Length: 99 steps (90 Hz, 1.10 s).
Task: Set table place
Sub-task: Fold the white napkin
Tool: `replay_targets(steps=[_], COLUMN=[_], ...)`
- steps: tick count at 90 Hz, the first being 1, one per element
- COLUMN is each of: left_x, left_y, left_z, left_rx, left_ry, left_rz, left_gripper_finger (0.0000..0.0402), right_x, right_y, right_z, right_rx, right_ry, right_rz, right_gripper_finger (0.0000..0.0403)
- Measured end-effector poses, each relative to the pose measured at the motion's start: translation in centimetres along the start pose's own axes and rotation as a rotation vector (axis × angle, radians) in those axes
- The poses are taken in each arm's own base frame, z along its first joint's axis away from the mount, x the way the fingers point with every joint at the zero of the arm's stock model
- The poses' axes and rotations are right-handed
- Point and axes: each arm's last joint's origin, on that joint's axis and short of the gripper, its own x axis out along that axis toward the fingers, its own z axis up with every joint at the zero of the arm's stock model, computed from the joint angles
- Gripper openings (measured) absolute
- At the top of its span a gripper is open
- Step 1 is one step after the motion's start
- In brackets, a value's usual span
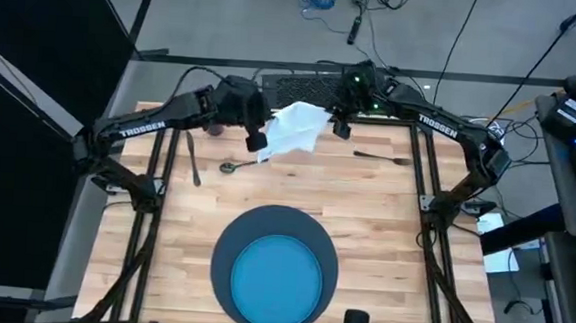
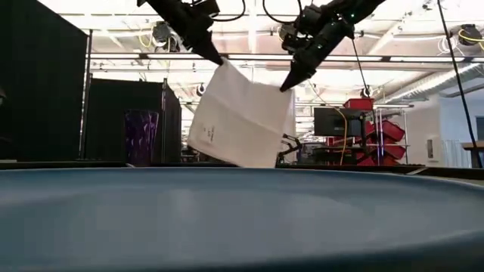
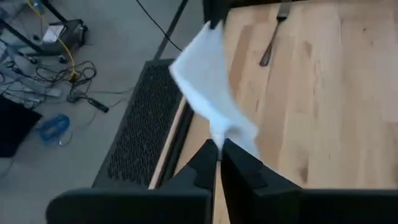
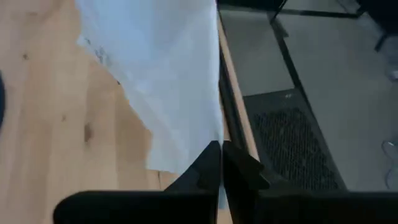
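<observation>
A white napkin (image 1: 295, 127) hangs between my two grippers above the table's far edge, seen spread in the low view (image 2: 242, 125). My left gripper (image 1: 256, 137) is shut on its left corner and my right gripper (image 1: 341, 125) is shut on its right corner. A dark round mat (image 1: 224, 253) with a bright blue plate (image 1: 276, 281) on it lies near the front edge. A fork (image 1: 383, 158), a spoon (image 1: 234, 165), a knife (image 1: 195, 163) and a small purple cup (image 1: 213, 130) rest on the table (image 1: 384, 228). My left gripper pinches one corner of the napkin (image 3: 219, 134) between its two fingers. The napkin stretches away from the fingers toward the other gripper, off the wood. One layer or several, I cannot tell. My right gripper pinches the napkin at its edge near a corner (image 4: 208, 140) between its two fingers. The sheet spreads away from the fingers and hangs below them (image 2: 281, 98), slightly slack between the two holds.
A black perforated panel (image 1: 298, 85) lies just beyond the far edge, with cables on the floor behind it. Black frame bars (image 1: 156, 194) run along both sides of the table. Bare wood lies between the cutlery and the mat.
</observation>
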Motion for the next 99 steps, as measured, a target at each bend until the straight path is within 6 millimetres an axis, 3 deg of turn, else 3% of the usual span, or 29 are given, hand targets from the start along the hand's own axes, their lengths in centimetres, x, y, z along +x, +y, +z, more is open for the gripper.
replay_targets(steps=[18, 49, 66, 81, 99], left_x=[0.6, 3.2, 4.5, 5.9, 6.6], left_y=[-2.5, -9.6, -13.3, -14.9, -15.2], left_z=[-0.6, -0.9, -1.2, -1.9, -2.3], left_rx=[-0.009, 0.05, 0.099, 0.124, 0.132], left_ry=[0.114, 0.194, 0.245, 0.304, 0.333], left_rz=[-0.115, -0.311, -0.382, -0.353, -0.32], left_gripper_finger=[0.0, 0.0, 0.0, 0.0, 0.0], right_x=[0.1, 0.2, 0.1, 0.2, 1.4], right_y=[2.1, 7.5, 9.2, 9.6, 9.6], right_z=[-0.4, -0.4, -0.2, -0.6, -3.0], right_rx=[0.001, -0.011, -0.022, -0.019, 0.006], right_ry=[0.105, 0.285, 0.323, 0.355, 0.417], right_rz=[0.105, 0.285, 0.327, 0.343, 0.352], right_gripper_finger=[0.0, 0.0, 0.0, 0.0, 0.0])
